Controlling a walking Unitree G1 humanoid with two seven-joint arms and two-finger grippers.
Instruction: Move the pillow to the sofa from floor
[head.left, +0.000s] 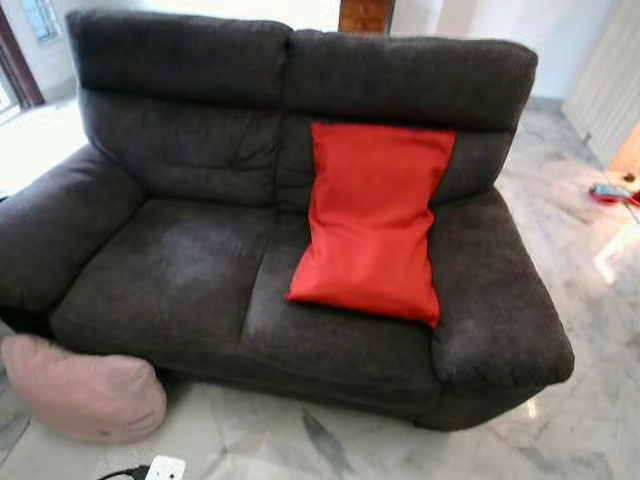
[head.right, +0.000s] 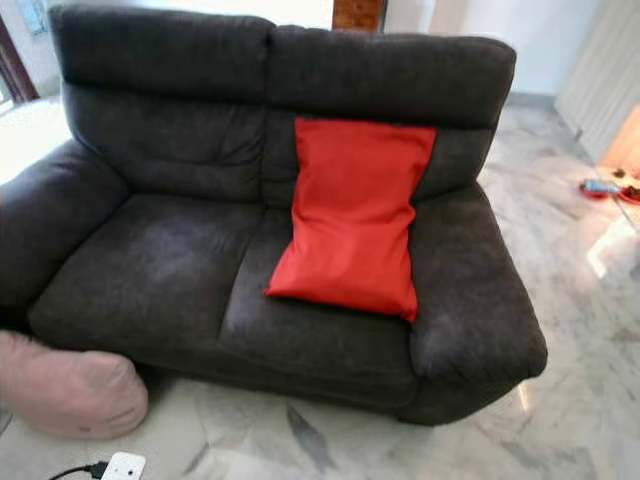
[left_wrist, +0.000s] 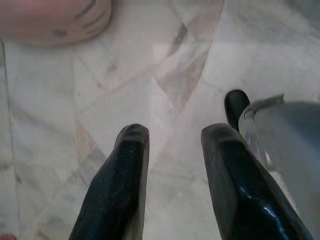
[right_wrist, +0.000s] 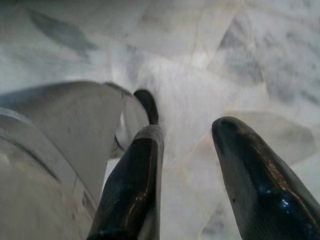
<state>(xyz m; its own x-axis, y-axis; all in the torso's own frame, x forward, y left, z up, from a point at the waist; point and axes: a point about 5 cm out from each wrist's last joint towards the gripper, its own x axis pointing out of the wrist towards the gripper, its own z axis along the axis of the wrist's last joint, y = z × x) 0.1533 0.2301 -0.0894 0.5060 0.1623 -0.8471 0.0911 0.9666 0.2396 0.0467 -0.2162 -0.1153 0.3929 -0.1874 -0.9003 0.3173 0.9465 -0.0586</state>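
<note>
Leaning against sofa (head.left: 190, 260) back at 1 o'clock, red pillow (head.left: 372, 220) was placed; pink pillow (head.left: 85, 390) remained on floor (head.left: 300, 440) at 8; left gripper (left_wrist: 172, 145) and right gripper (right_wrist: 187, 137) hung parted, empty

Left hand (left_wrist: 172, 137): two long black fingers (left_wrist: 122, 185), glossy, rounded tips, scuffed and dusty along the edges. Beside them, a pale silver-grey curved body shell (left_wrist: 287, 130) with a small black rounded part at its edge. Right hand (right_wrist: 185, 135): same pair of glossy black fingers (right_wrist: 135, 185) with small light reflections; next to them, a large silver-grey curved shell panel (right_wrist: 65, 125) with a black rounded tip.
</note>
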